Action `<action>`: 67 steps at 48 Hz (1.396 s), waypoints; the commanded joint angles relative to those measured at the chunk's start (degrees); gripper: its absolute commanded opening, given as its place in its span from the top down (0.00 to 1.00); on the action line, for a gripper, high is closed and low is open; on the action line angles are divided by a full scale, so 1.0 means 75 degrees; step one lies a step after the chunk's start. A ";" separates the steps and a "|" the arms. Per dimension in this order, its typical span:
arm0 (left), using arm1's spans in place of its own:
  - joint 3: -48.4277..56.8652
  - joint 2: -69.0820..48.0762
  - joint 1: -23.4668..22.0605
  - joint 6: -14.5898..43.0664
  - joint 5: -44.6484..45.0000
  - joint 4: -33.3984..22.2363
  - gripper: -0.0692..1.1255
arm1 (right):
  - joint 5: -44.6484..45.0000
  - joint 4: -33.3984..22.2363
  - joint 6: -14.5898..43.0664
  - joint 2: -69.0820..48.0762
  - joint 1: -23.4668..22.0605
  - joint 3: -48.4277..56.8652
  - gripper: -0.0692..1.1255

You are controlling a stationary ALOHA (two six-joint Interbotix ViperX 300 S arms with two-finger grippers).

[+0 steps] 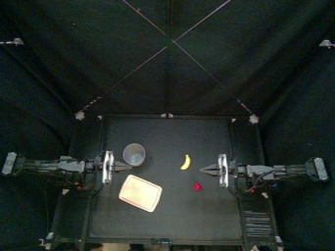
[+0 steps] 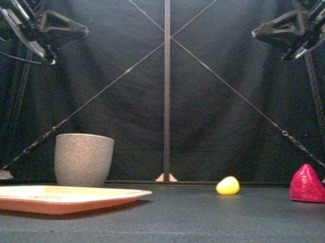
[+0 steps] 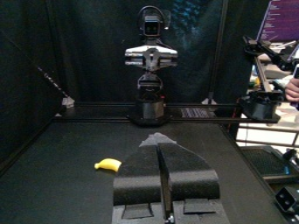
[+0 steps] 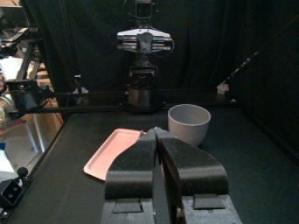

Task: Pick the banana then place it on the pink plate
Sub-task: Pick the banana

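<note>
Front view cuts off the pink plate (image 2: 64, 197) and shows the banana (image 2: 227, 185) end-on; the left gripper (image 3: 162, 147) and right gripper (image 4: 156, 133) are closed and empty.

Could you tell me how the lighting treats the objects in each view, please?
Top view: dim black surroundings, but the banana and pink tray stand out clearly. Front view: the grey cup is evenly lit, without glare. Right wrist view: the tray catches the most light.

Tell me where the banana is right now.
In the top view, the banana lies near the middle of the table, right of the grey cup and behind the red toy, touching neither.
</note>
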 commanded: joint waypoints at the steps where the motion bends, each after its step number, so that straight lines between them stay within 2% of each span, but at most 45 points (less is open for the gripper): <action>1: -0.0059 0.0117 -0.0035 -0.0059 -0.0035 -0.0469 0.95 | 0.0000 -0.0035 -0.0035 0.0340 -0.0129 -0.0023 0.93; 10: -0.0059 0.0117 -0.0035 -0.0035 -0.0047 -0.0832 0.94 | 0.0070 -0.0141 -0.0012 0.1641 -0.0937 -0.0281 0.92; 20: -0.0129 0.0129 -0.0035 -0.0035 -0.0129 -0.0844 0.94 | 0.0176 -0.0293 -0.0035 0.2953 -0.0961 -0.0680 0.89; 24: -0.0141 0.0117 -0.0035 -0.0023 -0.0176 -0.0832 0.94 | 0.0117 -0.0293 -0.0035 0.3164 -0.0937 -0.0785 0.78; 33: -0.0141 0.0129 0.0012 -0.0023 -0.0410 -0.0855 0.94 | -0.0434 -0.0082 0.0012 0.3246 -0.0914 -0.0691 0.34; 39: -0.0117 0.0129 0.0047 -0.0012 -0.0516 -0.0844 0.94 | -0.0703 0.0281 0.0012 0.3234 -0.0949 -0.0609 0.13; 51: -0.0094 0.0129 0.0152 -0.0012 -0.0527 -0.0844 0.94 | -0.0422 0.0785 0.0105 0.3281 -0.0914 -0.0598 0.12; 58: -0.0094 0.0129 0.0234 -0.0012 -0.0527 -0.0844 0.94 | 0.1078 0.0750 0.0094 0.3293 -0.0879 -0.0938 0.12; 67: -0.0082 0.0129 0.0316 -0.0012 -0.0527 -0.0844 0.94 | 0.4746 -0.0516 0.0023 0.3363 -0.0914 -0.1758 0.12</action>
